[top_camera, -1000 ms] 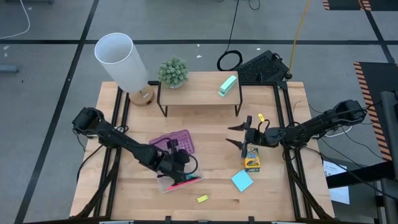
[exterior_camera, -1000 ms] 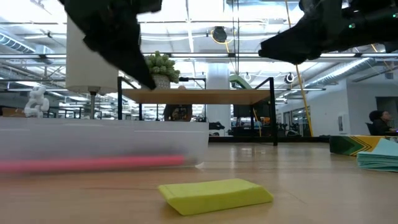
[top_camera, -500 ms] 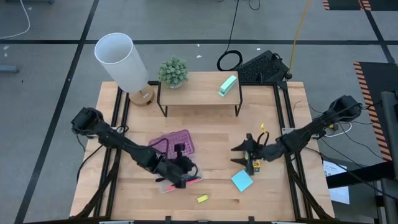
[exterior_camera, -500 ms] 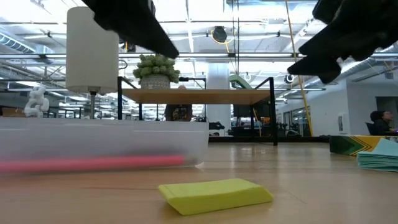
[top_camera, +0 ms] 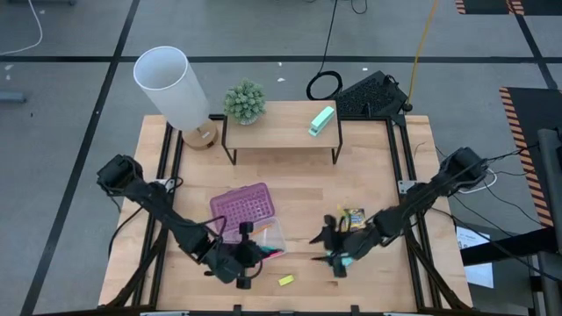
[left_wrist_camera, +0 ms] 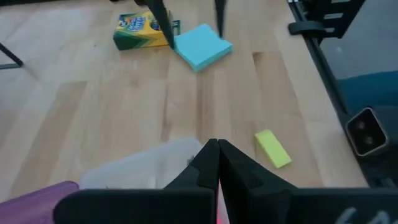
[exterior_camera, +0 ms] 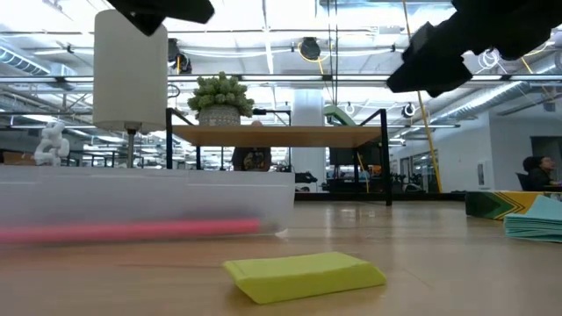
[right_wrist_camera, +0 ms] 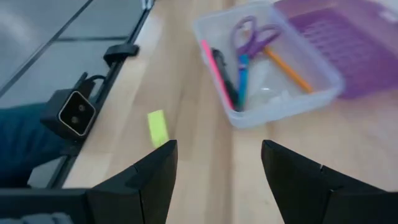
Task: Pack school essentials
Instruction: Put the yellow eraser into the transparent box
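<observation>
Down near the front edge of the wooden surface, the left claw sits with its two fingers pressed together, holding nothing; the left wrist view shows the fingertips meeting in a point. Just behind this claw lies the clear case, its purple lid folded open beyond it. Inside the case the right wrist view shows purple-handled scissors, a pink pencil, an orange pencil, a black pen and a blue item I cannot name. The tiny yellow eraser lies on the bare wood just to the right of the left claw and slightly nearer the front edge, apart from it.

The right claw hangs with its fingers spread apart and empty, directly over the blue sticky-note pad, which it partly hides from above; whether it touches the pad I cannot tell. The yellow-green crayon box lies just behind this claw, toward the shelf. On that shelf, well apart from both claws, rest a mint-green block and a small plant, with a white lamp beside it
</observation>
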Controlling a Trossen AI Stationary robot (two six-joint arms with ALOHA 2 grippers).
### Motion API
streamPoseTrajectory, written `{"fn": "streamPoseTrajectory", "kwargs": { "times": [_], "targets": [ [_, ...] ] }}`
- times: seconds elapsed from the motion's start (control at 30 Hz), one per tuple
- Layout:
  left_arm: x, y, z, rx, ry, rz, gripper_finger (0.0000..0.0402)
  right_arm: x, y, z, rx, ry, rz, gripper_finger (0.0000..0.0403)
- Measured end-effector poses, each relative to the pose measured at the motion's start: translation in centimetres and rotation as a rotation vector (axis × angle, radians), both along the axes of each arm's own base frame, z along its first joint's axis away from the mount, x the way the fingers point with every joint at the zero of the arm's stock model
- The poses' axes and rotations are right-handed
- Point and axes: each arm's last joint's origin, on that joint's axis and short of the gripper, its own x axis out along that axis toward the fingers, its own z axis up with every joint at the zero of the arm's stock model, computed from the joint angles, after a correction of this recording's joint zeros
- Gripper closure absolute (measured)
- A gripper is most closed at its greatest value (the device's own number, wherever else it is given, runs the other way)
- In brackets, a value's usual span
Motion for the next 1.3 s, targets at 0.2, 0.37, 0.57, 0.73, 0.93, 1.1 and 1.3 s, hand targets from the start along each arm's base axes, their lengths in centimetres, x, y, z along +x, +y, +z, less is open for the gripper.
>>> {"fn": "streamPoseTrajectory", "kwargs": {
  "times": [0.2, 0.37, 0.57, 0.73, 0.93, 1.1, 1.3],
  "targets": [
    [-0.9, -1.1, 0.1, -0.002, -0.027, 0.028, 0.0392, 3.1, 3.1, -1.4, -0.036, 0.024, 0.131, 0.0177],
    [-1.2, -1.4, 0.1, -0.021, -0.048, 0.07, 0.0392, 5.3, 5.1, -3.7, -0.024, 0.024, 0.205, 0.0177],
    [-1.2, -1.4, 0.1, -0.032, -0.051, 0.082, 0.0392, 6.7, 6.1, -6.3, -0.024, -0.007, 0.217, 0.0176],
    [-1.0, -1.2, 0.2, -0.035, -0.06, 0.093, 0.0392, 7.3, 6.5, -7.5, -0.035, 0.006, 0.216, 0.0156],
    [-0.8, -1.3, 0.4, -0.037, -0.088, 0.095, 0.0392, 7.5, 6.5, -8.7, -0.05, 0.019, 0.209, 0.0124],
    [-0.8, -1.3, 0.4, -0.031, -0.092, 0.089, 0.0392, 7.8, 6.3, -9.7, -0.073, 0.013, 0.212, 0.0129],
    [-0.8, -1.3, 0.5, -0.023, -0.095, 0.083, 0.0392, 8.0, 5.9, -10.1, -0.082, 0.026, 0.211, 0.017]
  ]
}}
